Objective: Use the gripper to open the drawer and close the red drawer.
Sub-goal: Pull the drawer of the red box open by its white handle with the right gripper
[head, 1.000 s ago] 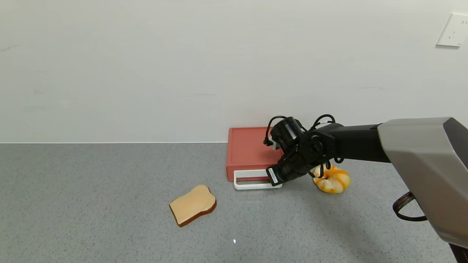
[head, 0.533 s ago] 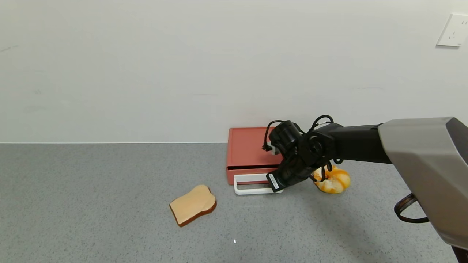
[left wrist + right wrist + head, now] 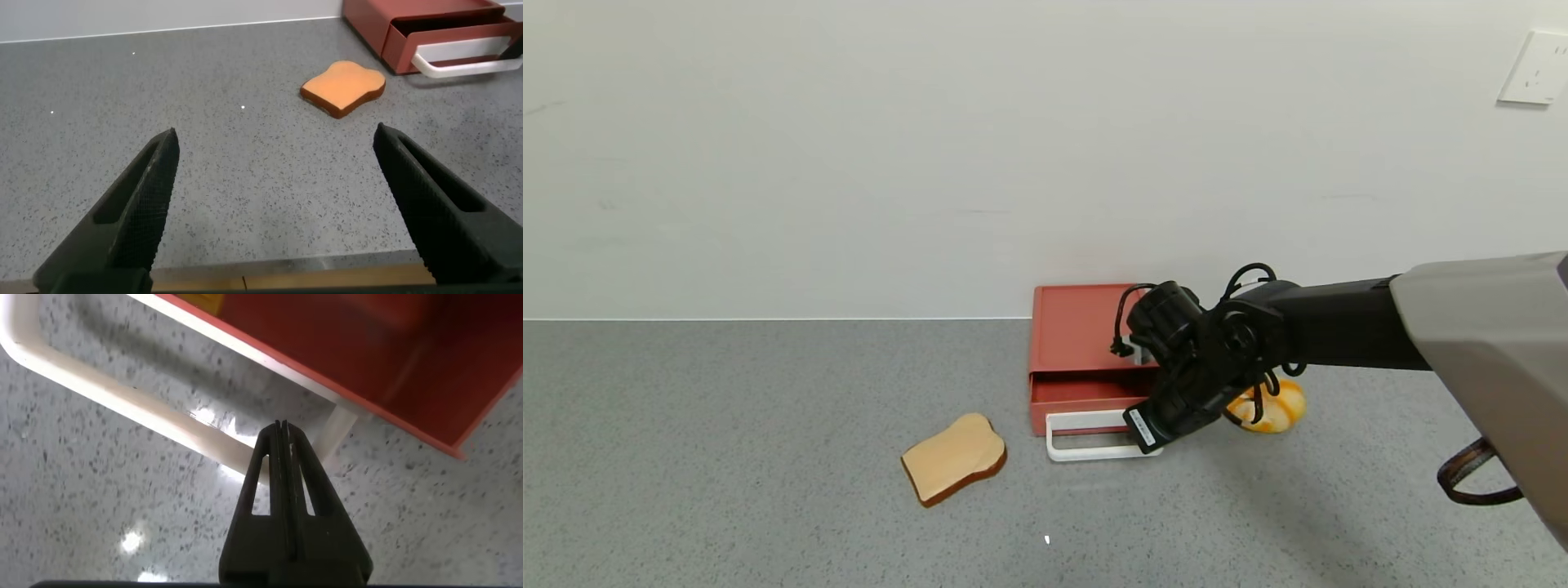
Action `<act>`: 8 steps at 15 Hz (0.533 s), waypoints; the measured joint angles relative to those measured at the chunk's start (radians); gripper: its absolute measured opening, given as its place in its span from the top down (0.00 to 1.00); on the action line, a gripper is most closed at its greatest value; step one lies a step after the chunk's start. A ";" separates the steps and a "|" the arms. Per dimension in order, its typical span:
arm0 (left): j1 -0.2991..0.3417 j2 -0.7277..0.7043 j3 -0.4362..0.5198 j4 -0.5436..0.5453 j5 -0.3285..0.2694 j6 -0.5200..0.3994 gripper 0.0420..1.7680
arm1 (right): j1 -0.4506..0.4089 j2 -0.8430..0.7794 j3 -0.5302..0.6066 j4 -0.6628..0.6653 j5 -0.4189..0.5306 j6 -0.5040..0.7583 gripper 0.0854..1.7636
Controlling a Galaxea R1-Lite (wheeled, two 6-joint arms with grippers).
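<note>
Grey speckled desk (image 3: 768,457) runs back to a plain white wall, and the red box (image 3: 1078,331) sits against that wall, right of centre. Its drawer (image 3: 1078,403) is slid partway out toward the robot, white loop handle (image 3: 1094,437) leading. The right gripper (image 3: 1145,433) sits at the handle's right end, its fingers (image 3: 280,469) clenched flat together (tips inside the loop, against the front bar). A bread slice (image 3: 953,457) lies left of the drawer, apart from it, and an orange-and-white bun (image 3: 1270,406) sits just right of the box, partly behind the arm. The left gripper (image 3: 278,204) is held well above bare desk, well left, fingers (image 3: 139,196) spread and holding nothing.
</note>
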 joint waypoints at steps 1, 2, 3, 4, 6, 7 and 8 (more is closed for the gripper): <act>0.000 0.000 0.000 0.000 0.000 0.000 0.03 | 0.002 -0.012 0.021 0.000 0.004 0.000 0.98; 0.000 0.000 0.000 0.000 0.000 0.000 0.03 | 0.004 -0.024 0.044 -0.001 0.005 -0.001 0.98; 0.000 0.000 0.000 0.000 0.000 0.000 0.03 | 0.007 -0.038 0.069 -0.003 0.006 -0.001 0.98; 0.000 0.000 0.000 0.000 0.000 0.000 0.03 | 0.009 -0.051 0.089 -0.008 0.006 -0.001 0.98; 0.000 0.000 0.000 0.000 0.000 0.000 0.03 | 0.015 -0.079 0.130 -0.011 0.006 0.000 0.98; 0.000 0.000 0.000 0.000 0.001 0.000 0.03 | 0.019 -0.092 0.149 -0.011 0.005 -0.001 0.98; 0.000 0.000 0.000 0.000 0.000 0.001 0.03 | 0.022 -0.104 0.170 -0.012 0.007 0.000 0.98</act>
